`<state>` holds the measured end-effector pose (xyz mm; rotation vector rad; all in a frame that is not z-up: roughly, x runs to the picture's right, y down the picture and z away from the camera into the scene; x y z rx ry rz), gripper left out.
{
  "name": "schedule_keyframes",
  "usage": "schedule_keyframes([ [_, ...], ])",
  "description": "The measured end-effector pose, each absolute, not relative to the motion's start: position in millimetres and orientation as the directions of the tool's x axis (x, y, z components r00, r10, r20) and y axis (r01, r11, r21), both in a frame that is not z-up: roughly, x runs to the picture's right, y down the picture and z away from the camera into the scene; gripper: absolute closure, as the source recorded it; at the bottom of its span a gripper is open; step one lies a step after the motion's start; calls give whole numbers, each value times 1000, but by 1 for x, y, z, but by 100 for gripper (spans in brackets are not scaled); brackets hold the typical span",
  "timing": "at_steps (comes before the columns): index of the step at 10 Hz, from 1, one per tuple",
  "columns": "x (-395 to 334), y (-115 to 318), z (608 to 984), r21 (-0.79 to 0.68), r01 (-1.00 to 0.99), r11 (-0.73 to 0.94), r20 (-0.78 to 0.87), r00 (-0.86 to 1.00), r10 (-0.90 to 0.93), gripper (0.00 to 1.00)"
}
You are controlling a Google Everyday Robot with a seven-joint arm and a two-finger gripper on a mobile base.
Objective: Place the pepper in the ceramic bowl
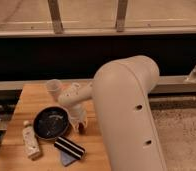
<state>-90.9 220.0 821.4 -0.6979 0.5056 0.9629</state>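
Near the desk's left front edge lies one pale oblong bottle (31, 144). Beside it sits one round, glossy dark ceramic bowl (50, 124). One translucent plastic cup (53, 88) stands toward the back edge, and one black-and-white striped block (69, 147) lies at the front. My gripper (77, 123) hangs just right of the bowl, probably so it can grasp the pepper. Whether it holds anything I cannot tell, but I can see the small dark red pepper between its fingers.
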Motion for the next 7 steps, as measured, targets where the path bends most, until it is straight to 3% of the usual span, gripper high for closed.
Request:
schedule_keyframes([
  [2, -83, 209, 815, -285, -878, 384, -657, 471, 589, 99],
  [7, -54, 157, 792, -223, -908, 354, -599, 415, 685, 100],
])
